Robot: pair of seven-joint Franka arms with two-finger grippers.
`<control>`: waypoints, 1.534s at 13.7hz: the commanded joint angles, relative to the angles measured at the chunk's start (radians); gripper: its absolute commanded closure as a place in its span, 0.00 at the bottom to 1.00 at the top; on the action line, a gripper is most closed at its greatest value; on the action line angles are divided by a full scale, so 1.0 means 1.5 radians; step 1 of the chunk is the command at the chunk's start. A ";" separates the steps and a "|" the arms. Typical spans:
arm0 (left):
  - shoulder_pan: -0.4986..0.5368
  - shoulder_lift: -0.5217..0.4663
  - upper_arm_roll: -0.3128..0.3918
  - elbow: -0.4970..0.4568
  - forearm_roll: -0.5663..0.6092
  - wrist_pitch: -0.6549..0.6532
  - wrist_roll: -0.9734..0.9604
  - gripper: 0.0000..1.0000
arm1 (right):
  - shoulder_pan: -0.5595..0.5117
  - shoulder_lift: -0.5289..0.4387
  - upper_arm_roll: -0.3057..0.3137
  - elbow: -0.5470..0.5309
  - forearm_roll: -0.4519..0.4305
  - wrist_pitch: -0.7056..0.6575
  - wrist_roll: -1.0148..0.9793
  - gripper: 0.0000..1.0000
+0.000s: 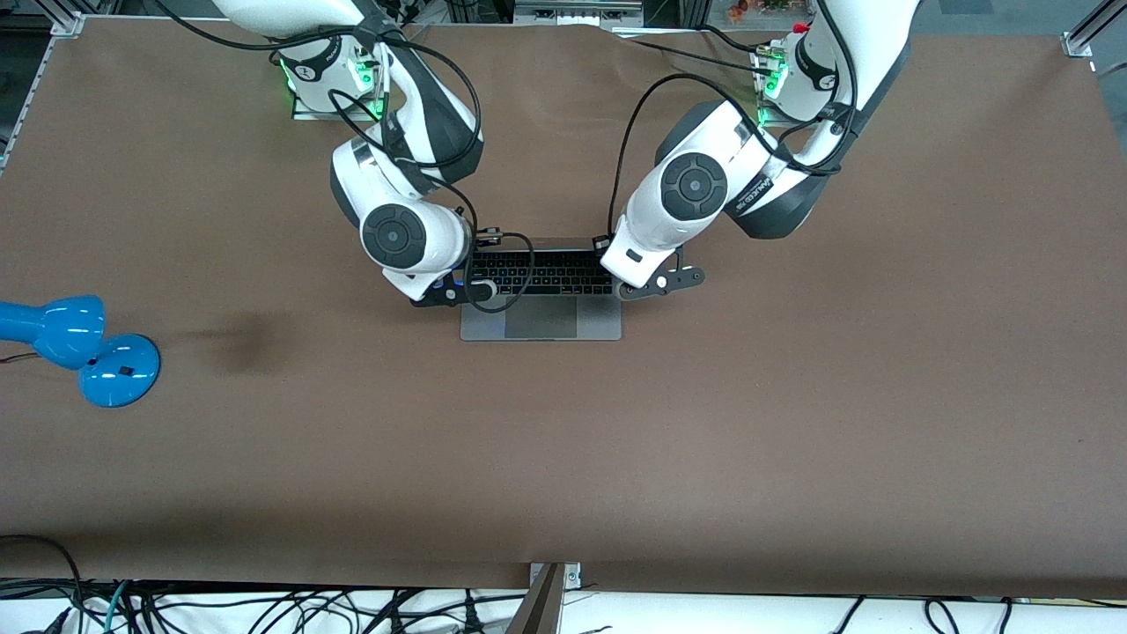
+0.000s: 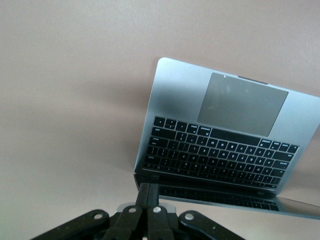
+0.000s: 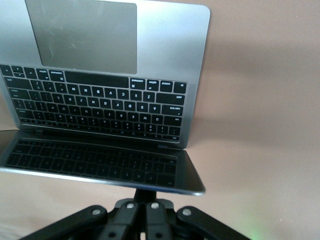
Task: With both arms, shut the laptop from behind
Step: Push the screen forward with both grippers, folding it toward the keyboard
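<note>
The space-grey laptop lies open in the middle of the table, its black keyboard and trackpad showing. Both arms reach over its hinge edge. My left gripper is at the lid's end toward the left arm. In the left wrist view its gripper is shut and empty, with the tips against the lid's corner. My right gripper is at the lid's other end. In the right wrist view its gripper is shut, with the tips against the back of the tilted lid. The screen mirrors the keyboard.
A blue lamp stands near the table's edge at the right arm's end, nearer the front camera than the laptop. The brown table spreads wide round the laptop. Loose cables hang below its front edge.
</note>
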 commanded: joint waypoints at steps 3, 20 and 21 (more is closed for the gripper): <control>-0.008 0.054 -0.008 -0.005 0.023 0.030 0.002 1.00 | -0.009 0.054 0.002 0.058 -0.008 0.003 -0.018 1.00; -0.011 0.142 -0.003 0.045 0.062 0.085 -0.006 1.00 | -0.029 0.144 -0.002 0.108 -0.018 0.091 -0.048 1.00; -0.011 0.145 -0.003 0.045 0.067 0.086 -0.006 1.00 | -0.029 0.147 -0.002 0.108 -0.019 0.095 -0.048 1.00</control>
